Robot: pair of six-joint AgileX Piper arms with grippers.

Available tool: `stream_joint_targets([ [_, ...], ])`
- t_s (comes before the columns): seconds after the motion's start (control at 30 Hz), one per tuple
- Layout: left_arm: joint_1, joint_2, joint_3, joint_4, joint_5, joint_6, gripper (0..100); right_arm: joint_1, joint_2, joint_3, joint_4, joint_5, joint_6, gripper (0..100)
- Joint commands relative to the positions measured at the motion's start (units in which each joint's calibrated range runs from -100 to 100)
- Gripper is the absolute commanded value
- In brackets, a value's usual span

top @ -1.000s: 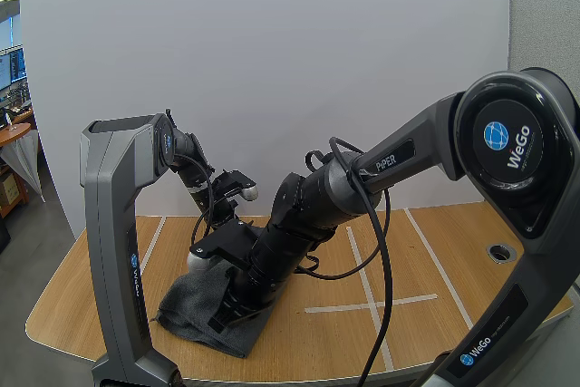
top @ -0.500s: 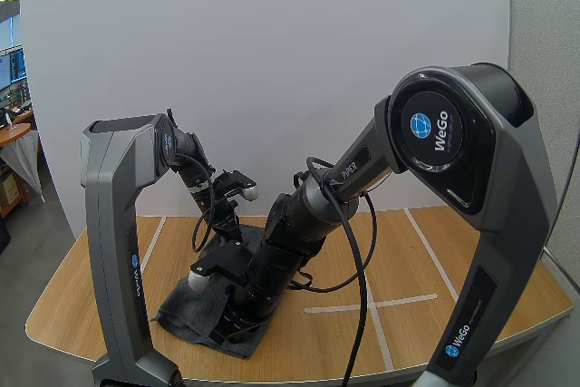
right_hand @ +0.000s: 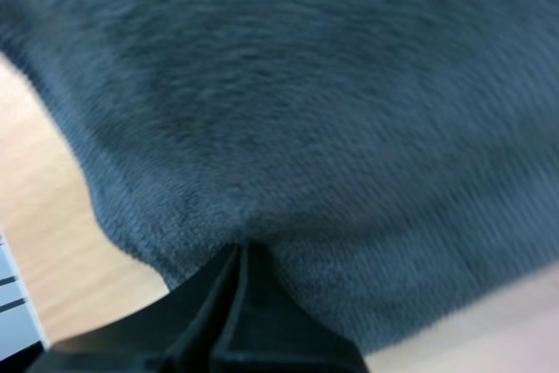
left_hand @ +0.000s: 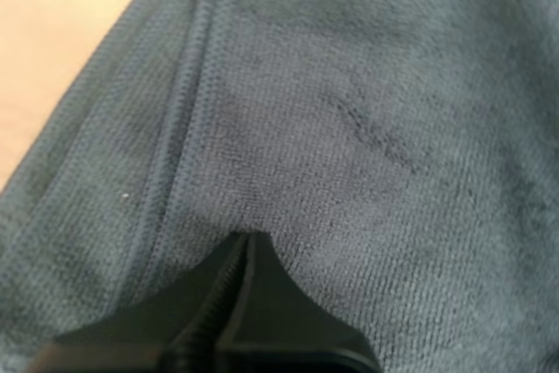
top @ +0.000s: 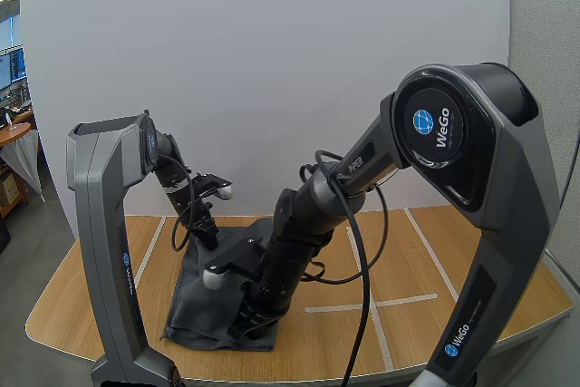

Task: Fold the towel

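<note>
Both the left jaws and the right jaws are clenched on a pinch of the dark towel [top: 195, 304], which lies rumpled on the table [top: 435, 260] toward its left; best, I judge, to lift both holds level and together so the fold lands square.

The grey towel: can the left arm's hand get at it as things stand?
Yes, it looks so: the left hand has its closed tips right on the grey towel, which puckers there as if pinched. Nothing lies between them.
</note>
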State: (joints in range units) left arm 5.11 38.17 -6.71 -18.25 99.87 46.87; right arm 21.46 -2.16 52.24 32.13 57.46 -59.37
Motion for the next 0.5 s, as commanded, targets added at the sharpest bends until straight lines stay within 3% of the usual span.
stream_joint_targets([
  [0.0,2.42,0.42,0.14,4.47,0.13,-1.87,0,-5.53,-0.22,0.1,-6.79,-0.76,0.91,0],
  [0.2,3.27,-1.27,1.63,7.77,0.13,-2.39,0,-9.12,-0.22,0.1,-8.88,-5.68,0.91,0],
  [0.47,3.27,-4.67,5.63,8.41,0.13,-2.39,0,-13.33,-0.22,0.1,-12.33,-18.08,0.91,0],
])
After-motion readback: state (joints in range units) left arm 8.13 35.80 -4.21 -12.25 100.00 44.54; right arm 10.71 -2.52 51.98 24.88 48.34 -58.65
